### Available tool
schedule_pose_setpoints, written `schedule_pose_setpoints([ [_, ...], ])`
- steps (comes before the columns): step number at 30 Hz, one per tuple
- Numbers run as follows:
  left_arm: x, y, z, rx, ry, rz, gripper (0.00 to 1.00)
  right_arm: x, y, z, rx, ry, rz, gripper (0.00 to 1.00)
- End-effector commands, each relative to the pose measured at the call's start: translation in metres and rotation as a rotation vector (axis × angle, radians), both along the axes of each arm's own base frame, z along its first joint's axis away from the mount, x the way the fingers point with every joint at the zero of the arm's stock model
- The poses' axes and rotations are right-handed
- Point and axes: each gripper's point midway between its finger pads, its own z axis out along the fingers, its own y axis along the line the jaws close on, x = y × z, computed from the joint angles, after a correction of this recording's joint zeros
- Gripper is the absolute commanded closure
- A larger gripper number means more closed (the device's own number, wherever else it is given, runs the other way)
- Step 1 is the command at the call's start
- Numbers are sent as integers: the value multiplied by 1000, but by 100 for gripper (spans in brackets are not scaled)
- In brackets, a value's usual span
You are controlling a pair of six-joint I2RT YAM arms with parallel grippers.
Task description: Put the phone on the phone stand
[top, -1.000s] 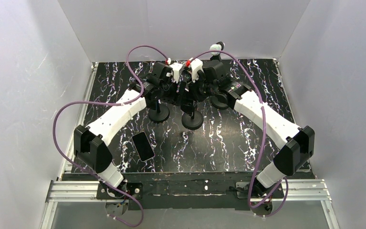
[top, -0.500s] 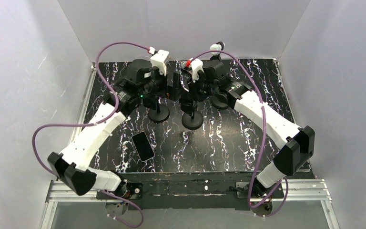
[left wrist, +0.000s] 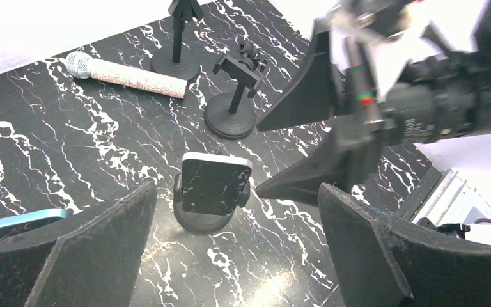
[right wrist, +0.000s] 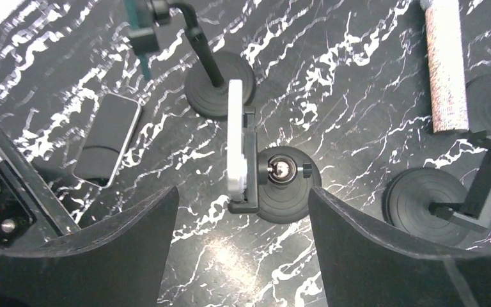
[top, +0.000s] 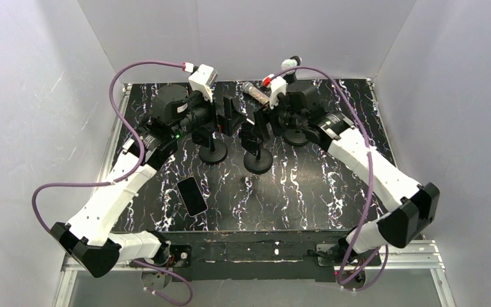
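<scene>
A white-backed phone [left wrist: 214,184] with a dark screen stands upright, clamped in the cradle of a black phone stand [left wrist: 198,220] with a round base. From the right wrist I see this phone [right wrist: 235,137] edge-on against the stand [right wrist: 286,185]. My left gripper [left wrist: 235,192] is open, with the phone a little beyond its fingertips and untouched. My right gripper [right wrist: 243,192] is open too, above the stand and apart from it. From above, the left gripper [top: 230,115] and right gripper [top: 259,128] hover on either side of the phone.
A second dark phone [top: 192,196] lies flat at the front left of the marble table [top: 307,192]. Another round-based stand [top: 213,152] is left of the loaded one, and a third [top: 297,135] is to its right. A microphone [top: 256,93] lies at the back.
The left arm has risen and its gripper has opened fully. The right gripper has opened and drawn back slightly right, leaving the phone in the stand.
</scene>
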Motion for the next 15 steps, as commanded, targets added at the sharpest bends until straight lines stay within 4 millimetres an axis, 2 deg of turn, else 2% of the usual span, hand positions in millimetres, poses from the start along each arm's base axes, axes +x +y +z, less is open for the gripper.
schedule_pose_setpoints([
  [1, -8, 4, 13, -36, -42, -6, 2, -8, -4, 60, 171, -97, -21, 17],
  [5, -13, 7, 16, -52, -58, -8, 2, -20, -21, 76, 272, -94, -47, 16],
  [8, -16, 9, 17, -60, -68, -7, 2, -29, -33, 76, 350, -54, -44, 15],
  [11, -21, 11, 17, -78, -74, -12, 2, -37, -46, 60, 426, 30, -38, 15],
  [15, -30, 14, 18, -110, -83, -15, 2, -45, -62, 30, 461, 156, -81, 15],
])
